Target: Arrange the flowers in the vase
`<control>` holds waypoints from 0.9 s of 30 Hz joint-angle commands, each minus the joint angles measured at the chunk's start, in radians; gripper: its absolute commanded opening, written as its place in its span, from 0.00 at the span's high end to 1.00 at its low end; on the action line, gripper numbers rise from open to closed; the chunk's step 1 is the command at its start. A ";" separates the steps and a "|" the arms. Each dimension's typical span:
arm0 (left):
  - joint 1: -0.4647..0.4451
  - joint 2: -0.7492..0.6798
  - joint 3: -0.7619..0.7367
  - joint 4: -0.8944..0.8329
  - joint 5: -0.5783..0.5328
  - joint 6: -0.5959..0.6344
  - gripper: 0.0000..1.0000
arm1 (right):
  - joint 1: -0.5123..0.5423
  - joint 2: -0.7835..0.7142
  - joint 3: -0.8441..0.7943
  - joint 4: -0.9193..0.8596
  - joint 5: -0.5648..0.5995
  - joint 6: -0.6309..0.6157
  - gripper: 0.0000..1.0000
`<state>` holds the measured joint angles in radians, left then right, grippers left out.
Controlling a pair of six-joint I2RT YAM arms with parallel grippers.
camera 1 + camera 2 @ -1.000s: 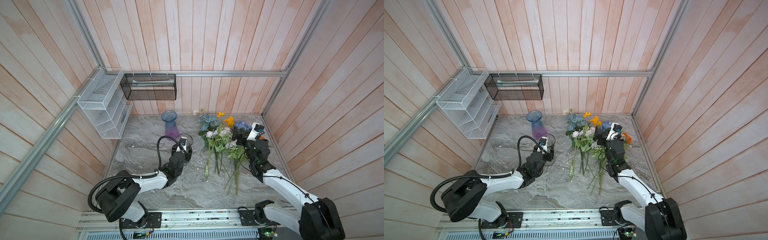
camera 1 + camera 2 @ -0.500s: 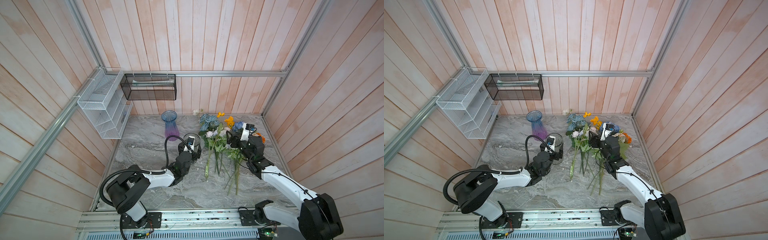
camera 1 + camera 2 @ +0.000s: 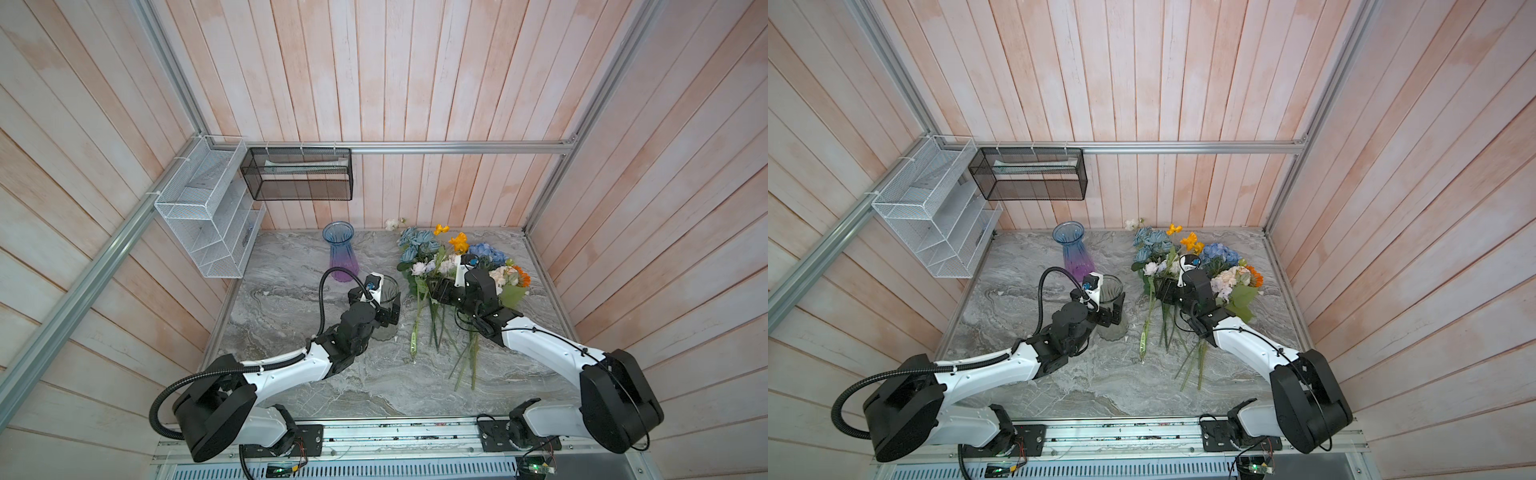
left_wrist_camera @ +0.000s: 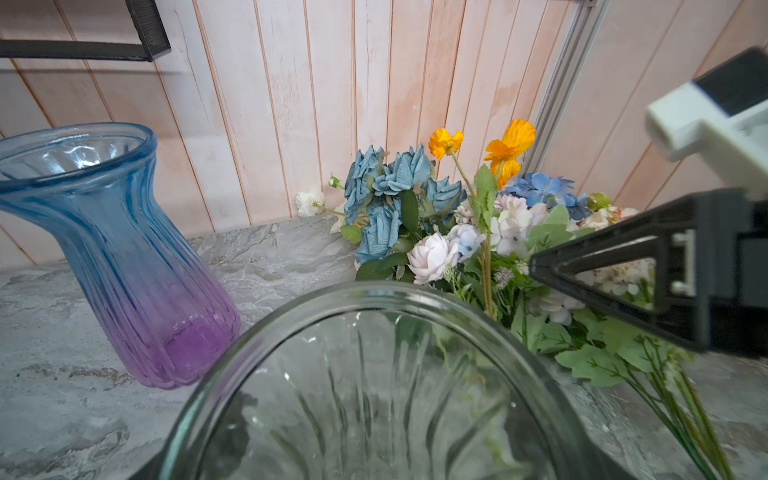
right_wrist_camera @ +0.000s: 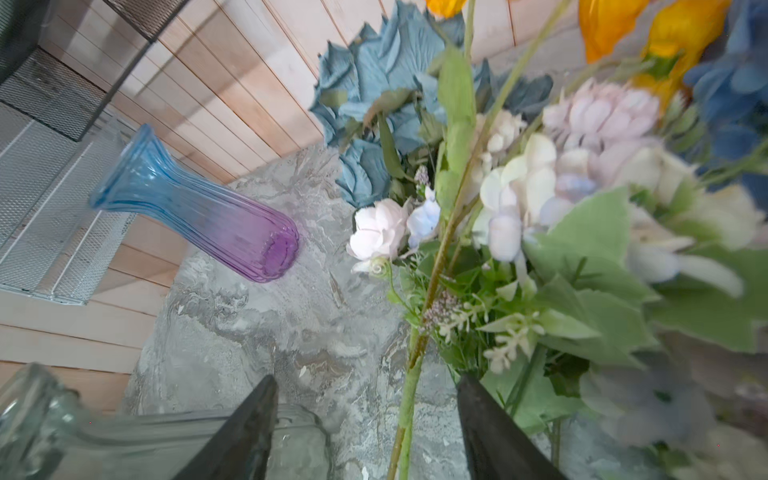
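On the right half of the marble desk [image 3: 291,374], the flowers [image 3: 440,266] are lying in a loose heap, stems pointing toward the near edge. The right gripper [image 5: 365,428] is hovering over them, jaws half apart, with one green stem [image 5: 409,395] between them, untouched. The left gripper [image 3: 376,309] is straddling the clear vase [image 3: 388,291] with jaws spread wide. The blue-purple vase [image 3: 341,253] is standing behind.

The flowers [image 3: 420,249] lie on the right of the table [image 3: 286,299]. The near vase [image 3: 390,287] stands left of them, the far vase [image 3: 341,254] behind it.
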<state>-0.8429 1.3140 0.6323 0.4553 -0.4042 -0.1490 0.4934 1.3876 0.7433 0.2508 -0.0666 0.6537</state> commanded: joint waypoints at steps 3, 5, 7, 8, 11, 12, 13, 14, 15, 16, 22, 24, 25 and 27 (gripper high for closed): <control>0.002 -0.061 -0.041 0.091 0.074 -0.039 0.00 | 0.019 0.059 0.034 -0.010 -0.023 0.047 0.34; 0.002 -0.047 -0.056 0.110 0.059 -0.038 0.00 | 0.022 0.074 0.043 -0.007 -0.022 0.046 0.35; 0.002 -0.035 -0.084 0.164 0.037 -0.033 0.00 | 0.027 0.082 0.047 -0.005 -0.017 0.043 0.35; 0.002 -0.028 -0.098 0.190 0.029 -0.029 0.00 | 0.029 0.083 0.047 -0.002 -0.016 0.044 0.35; 0.002 -0.014 -0.110 0.215 0.018 -0.026 0.00 | 0.032 0.083 0.044 0.007 -0.007 0.047 0.35; 0.001 -0.015 -0.114 0.219 0.018 -0.028 0.00 | 0.034 0.082 0.044 0.008 -0.005 0.047 0.35; 0.002 -0.015 -0.120 0.226 0.019 -0.030 0.00 | 0.036 0.081 0.044 0.008 -0.003 0.047 0.34; 0.001 -0.014 -0.131 0.237 0.021 -0.032 0.00 | 0.036 0.082 0.044 0.008 0.000 0.047 0.33; 0.001 -0.013 -0.135 0.240 0.021 -0.033 0.00 | 0.037 0.082 0.044 0.009 -0.001 0.047 0.33; 0.001 -0.013 -0.136 0.232 0.022 -0.036 0.00 | 0.037 0.082 0.045 0.009 0.000 0.045 0.31; -0.015 -0.060 -0.149 0.186 0.034 -0.054 0.00 | 0.037 0.085 0.053 0.001 -0.006 0.032 0.20; -0.024 -0.076 -0.169 0.190 0.034 -0.060 0.00 | 0.039 0.083 0.048 0.007 -0.003 0.031 0.17; -0.027 -0.084 -0.178 0.191 0.035 -0.063 0.00 | 0.038 0.082 0.045 0.011 -0.002 0.031 0.15; -0.031 -0.092 -0.193 0.185 0.032 -0.067 0.00 | 0.040 0.078 0.041 0.018 -0.001 0.029 0.13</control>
<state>-0.8696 1.2434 0.4641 0.6399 -0.3660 -0.1928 0.5255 1.4651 0.7670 0.2607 -0.0795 0.6868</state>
